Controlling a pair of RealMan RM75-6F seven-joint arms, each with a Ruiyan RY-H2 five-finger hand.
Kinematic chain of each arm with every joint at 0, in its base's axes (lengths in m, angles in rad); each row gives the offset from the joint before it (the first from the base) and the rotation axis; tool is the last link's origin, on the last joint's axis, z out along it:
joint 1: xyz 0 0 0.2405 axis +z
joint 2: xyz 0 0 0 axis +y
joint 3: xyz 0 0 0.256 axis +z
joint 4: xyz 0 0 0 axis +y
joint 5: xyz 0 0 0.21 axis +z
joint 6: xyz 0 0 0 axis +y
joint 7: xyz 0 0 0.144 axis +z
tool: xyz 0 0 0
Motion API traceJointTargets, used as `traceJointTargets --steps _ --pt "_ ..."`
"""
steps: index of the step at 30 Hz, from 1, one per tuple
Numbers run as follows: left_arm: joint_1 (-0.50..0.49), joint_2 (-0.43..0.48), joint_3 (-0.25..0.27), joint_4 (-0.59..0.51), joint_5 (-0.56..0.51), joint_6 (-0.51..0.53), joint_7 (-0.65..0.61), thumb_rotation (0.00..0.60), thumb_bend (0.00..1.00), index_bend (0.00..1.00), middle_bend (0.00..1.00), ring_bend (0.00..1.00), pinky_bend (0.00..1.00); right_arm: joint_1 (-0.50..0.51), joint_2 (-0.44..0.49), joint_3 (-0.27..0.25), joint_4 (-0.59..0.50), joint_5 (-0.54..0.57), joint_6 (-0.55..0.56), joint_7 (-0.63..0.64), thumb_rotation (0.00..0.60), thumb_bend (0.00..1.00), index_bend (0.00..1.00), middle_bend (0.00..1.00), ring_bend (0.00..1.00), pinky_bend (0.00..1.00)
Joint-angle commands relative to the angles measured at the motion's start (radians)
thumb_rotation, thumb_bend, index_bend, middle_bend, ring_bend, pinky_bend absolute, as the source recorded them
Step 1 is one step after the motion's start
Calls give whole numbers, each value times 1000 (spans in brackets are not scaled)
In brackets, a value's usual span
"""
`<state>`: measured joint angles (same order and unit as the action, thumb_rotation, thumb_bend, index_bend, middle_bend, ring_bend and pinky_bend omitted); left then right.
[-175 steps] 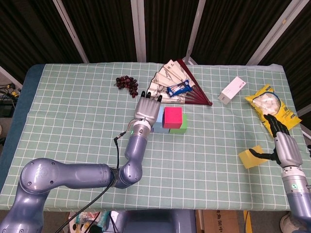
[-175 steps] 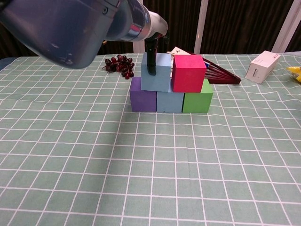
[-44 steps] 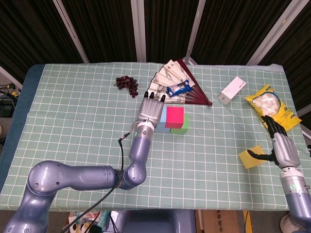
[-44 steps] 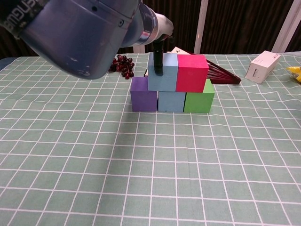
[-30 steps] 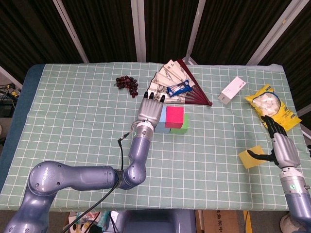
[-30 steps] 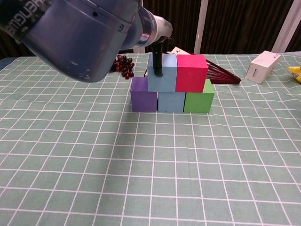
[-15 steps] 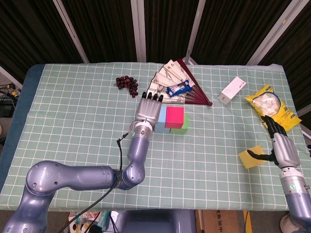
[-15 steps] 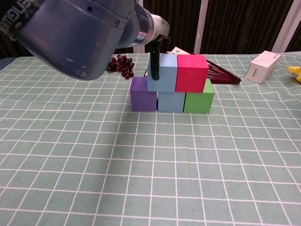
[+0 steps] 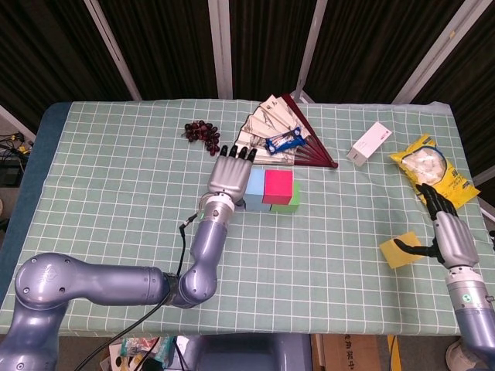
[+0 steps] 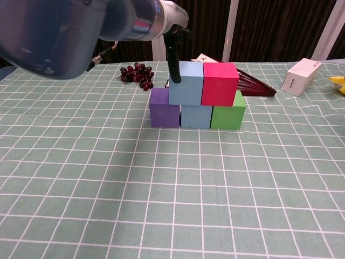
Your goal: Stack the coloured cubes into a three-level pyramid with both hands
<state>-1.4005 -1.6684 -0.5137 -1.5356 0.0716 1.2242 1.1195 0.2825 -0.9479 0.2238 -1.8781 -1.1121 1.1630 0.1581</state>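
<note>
Just right of left hand (image 9: pixel 228 176): light-blue cube (image 10: pixel 186 83).

My table wears a green cloth with a white grid (image 9: pixel 116 178). Behind it I see dark corrugated wall panels (image 9: pixel 162 46) split by pale metal bars (image 9: pixel 220 46).

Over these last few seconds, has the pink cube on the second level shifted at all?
Yes. In the chest view the pink cube has slid slightly right along the top row and now sits flush against the light blue cube, judged against the green cube.
</note>
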Motion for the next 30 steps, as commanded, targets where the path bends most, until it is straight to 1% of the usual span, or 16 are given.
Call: traceJointTargets --steps 1,8,10,12,14,17,18,21,25,27,30 --pt "69 54 17 -110 69 56 -80 600 150 0 69 63 67 0 2 -1 -1 -1 -1 -2 600 180 0 5 0 0" --pt "218 148 109 -329 230 179 -211 600 149 0 70 63 67 7 8 -6 3 1 -5 -35 600 180 0 5 0 0" --pt "271 179 143 -394 283 219 -254 600 150 0 70 63 67 8 7 -9 3 -2 -2 -50 600 181 0 6 0 0" --pt "313 207 183 -445 333 253 -276 600 150 0 70 63 67 8 8 -13 5 -3 -1 -64 600 181 0 6 0 0" --pt "367 239 238 -502 401 297 -302 600 150 0 70 63 67 9 8 -16 11 -7 1 -79 600 181 0 6 0 0" --pt "434 272 304 -562 489 351 -344 600 150 0 70 63 67 13 6 -24 31 -22 1 -103 600 181 0 6 0 0" --pt "467 286 337 -585 537 375 -368 600 150 0 70 63 67 15 5 -31 42 -32 -1 -116 600 181 0 6 0 0" --pt "551 314 424 -608 668 426 -426 600 150 0 70 63 67 22 0 -51 72 -58 -13 -154 600 181 0 6 0 0" --pt "640 337 515 -597 796 467 -484 600 150 0 70 63 67 29 -17 -76 100 -74 -26 -207 600 180 0 6 0 0" --pt "676 345 545 -586 845 477 -511 600 150 0 70 63 67 33 -27 -88 112 -79 -35 -230 600 181 0 5 0 0" --pt "720 352 573 -570 896 483 -556 600 150 0 70 63 67 34 -42 -99 122 -81 -38 -257 600 181 0 5 0 0"
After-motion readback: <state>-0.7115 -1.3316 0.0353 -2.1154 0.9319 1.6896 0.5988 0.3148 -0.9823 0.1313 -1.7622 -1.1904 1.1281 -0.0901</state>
